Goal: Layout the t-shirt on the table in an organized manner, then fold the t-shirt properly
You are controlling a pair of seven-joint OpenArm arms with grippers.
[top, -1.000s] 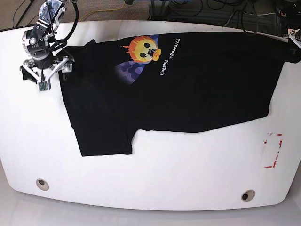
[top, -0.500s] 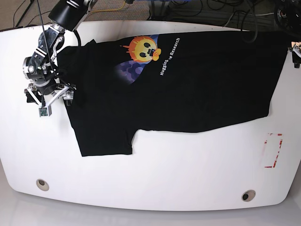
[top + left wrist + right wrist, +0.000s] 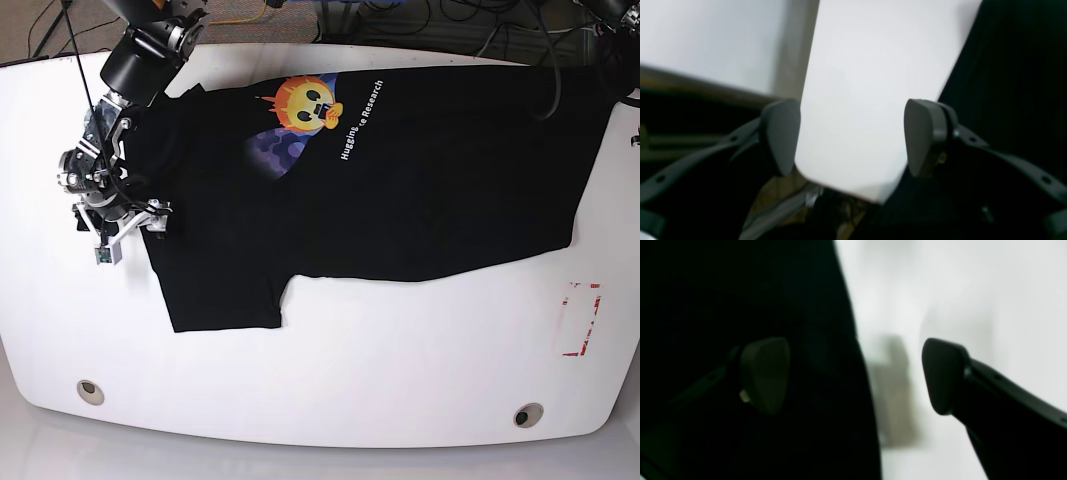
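The t-shirt [image 3: 400,180] is spread flat and face-up on the white counter [image 3: 330,370], filling its far half; one short sleeve [image 3: 225,300] is pointed toward the near edge. An orange smiling-face graphic [image 3: 308,103] is printed over a purple patch [image 3: 280,150], and white lettering [image 3: 360,122] is run beside it: "Hugging" and "Research" can be read (the letters between are lost in a crease). No other label or brand text is legible.

A red rectangular marking [image 3: 580,320] is seen near the counter's right edge in the base view, well apart from the shirt hem. Two small round holes [image 3: 90,391] are set along the near edge.

The right gripper [image 3: 120,222] is positioned at the shirt's left edge in the base view. In the right wrist view its fingers [image 3: 765,375] are spread wide apart, one over black cloth and one over bare counter, with the cloth edge between them; nothing is clamped.

The left gripper [image 3: 853,136] is barely caught at the base view's right edge. In the left wrist view its fingers [image 3: 923,136] are likewise held well apart, astride a corner of white counter, black cloth [image 3: 1007,83] just beside one finger; nothing is gripped.
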